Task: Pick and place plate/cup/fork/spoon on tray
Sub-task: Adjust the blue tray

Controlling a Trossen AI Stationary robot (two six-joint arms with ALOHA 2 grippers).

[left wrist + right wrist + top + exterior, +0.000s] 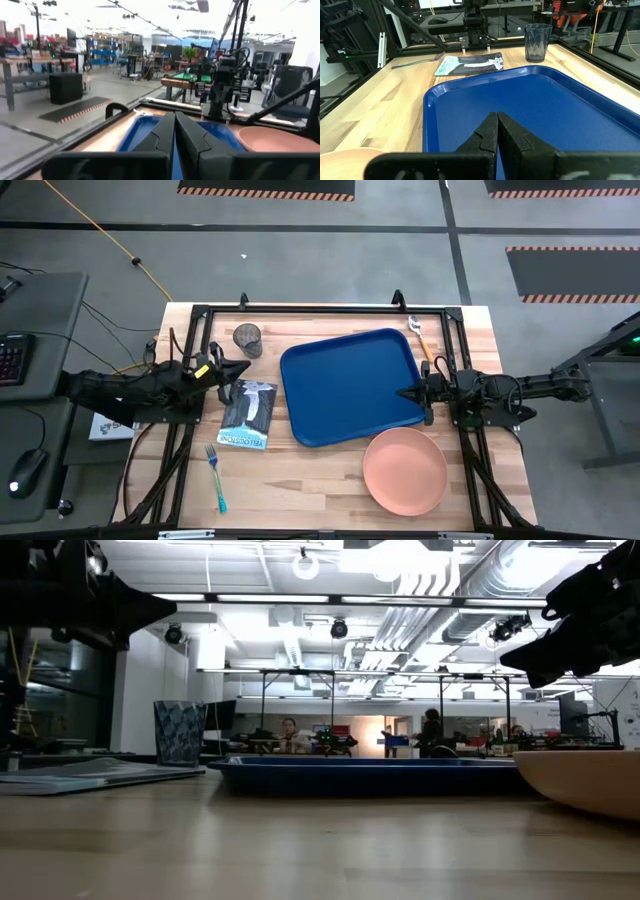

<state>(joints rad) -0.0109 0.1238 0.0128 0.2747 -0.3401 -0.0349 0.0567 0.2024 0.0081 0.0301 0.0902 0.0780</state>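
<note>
1. Your left gripper (243,370), fingers together and empty, hovered beside the cup (248,338); the fork (215,477) lay lengthwise toward the front edge.
2. The tray (350,385) held nothing.
3. Your right gripper (404,393), also closed, stood nearest the plate (404,470) and the spoon (422,340).

My right gripper (497,131) well above near edge of blue tray (560,105), fingers (485,137) pressed together, nothing between them. Tray bare, lying on wooden table (385,105). Beyond tray: dark packet (470,65) with white print, flat on table. Grey see-through cup (538,42) upright just past tray's far corner. Fork (417,61) beside packet. Sliver of orange plate (345,159) at corner. Other arm's gripper (475,42) above packet's far end.
</note>
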